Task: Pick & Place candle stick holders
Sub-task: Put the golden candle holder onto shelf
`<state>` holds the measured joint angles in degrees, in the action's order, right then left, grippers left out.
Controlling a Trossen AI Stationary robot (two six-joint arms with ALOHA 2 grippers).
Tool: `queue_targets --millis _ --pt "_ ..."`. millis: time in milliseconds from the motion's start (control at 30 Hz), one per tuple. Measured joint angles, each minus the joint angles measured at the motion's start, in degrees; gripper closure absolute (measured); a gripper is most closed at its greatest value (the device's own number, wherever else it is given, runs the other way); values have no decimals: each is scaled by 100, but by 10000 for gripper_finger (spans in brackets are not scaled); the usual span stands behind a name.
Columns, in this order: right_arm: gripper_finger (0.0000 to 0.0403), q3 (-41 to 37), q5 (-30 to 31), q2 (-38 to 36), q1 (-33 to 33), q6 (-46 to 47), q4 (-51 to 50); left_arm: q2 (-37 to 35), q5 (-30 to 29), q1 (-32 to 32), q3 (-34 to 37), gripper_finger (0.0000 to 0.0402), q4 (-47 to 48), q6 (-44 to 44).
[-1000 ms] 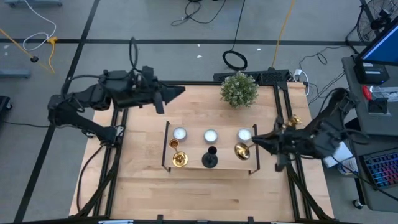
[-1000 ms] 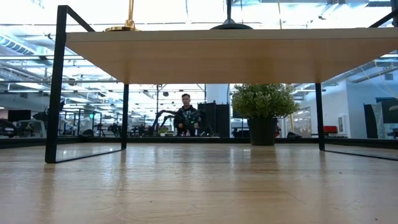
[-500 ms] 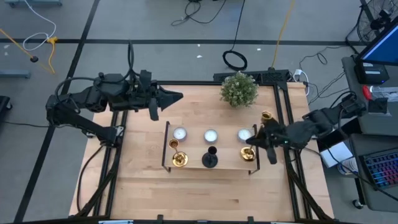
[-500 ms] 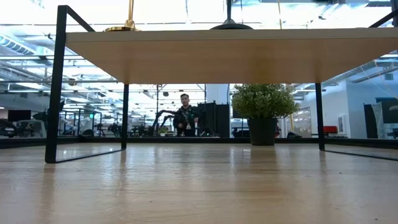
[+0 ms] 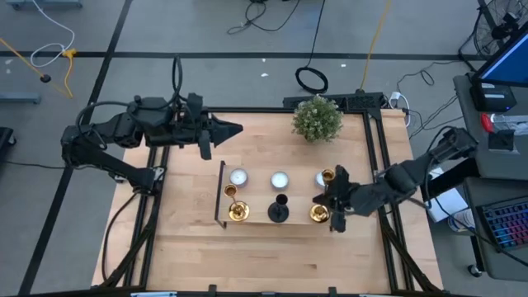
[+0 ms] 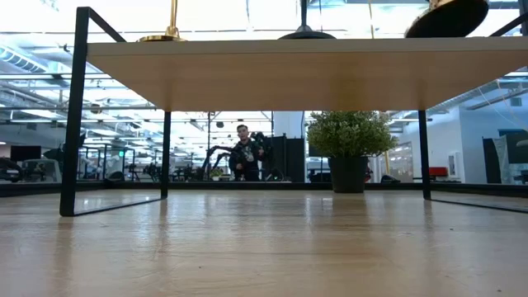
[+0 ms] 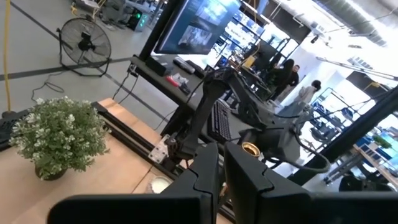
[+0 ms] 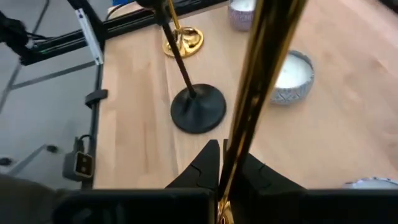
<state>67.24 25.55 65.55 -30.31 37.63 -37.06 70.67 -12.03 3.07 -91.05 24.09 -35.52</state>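
1. Seen from above, the wooden stand (image 5: 280, 202) sits mid-desk (image 5: 190, 247), with bare wood before it and to both sides; a potted plant (image 5: 317, 119) stands near the far edge. The right tool (image 5: 332, 200) is clamped on a gold candlestick (image 5: 320, 213) at the stand's right end. Another gold candlestick (image 5: 237, 211) and the black candlestick (image 5: 279, 213) stand in the front row, three white candles (image 5: 280, 180) behind. The left tool (image 5: 233, 128), fingers together, hangs over the desk's far-left part.
2. Low view: the held candlestick's round base (image 6: 446, 16) is tilted above the stand's top (image 6: 305, 70).
3. Right wrist view: the slim shiny gold stem (image 8: 258, 87) is pinched between the fingers (image 8: 205, 165).
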Motion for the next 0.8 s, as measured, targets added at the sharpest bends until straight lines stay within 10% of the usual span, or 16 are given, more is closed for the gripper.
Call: queue_targets --millis 800 --pt "397 0 1371 101 -914 1128 -523 0 304 2 0 371 25 -182"
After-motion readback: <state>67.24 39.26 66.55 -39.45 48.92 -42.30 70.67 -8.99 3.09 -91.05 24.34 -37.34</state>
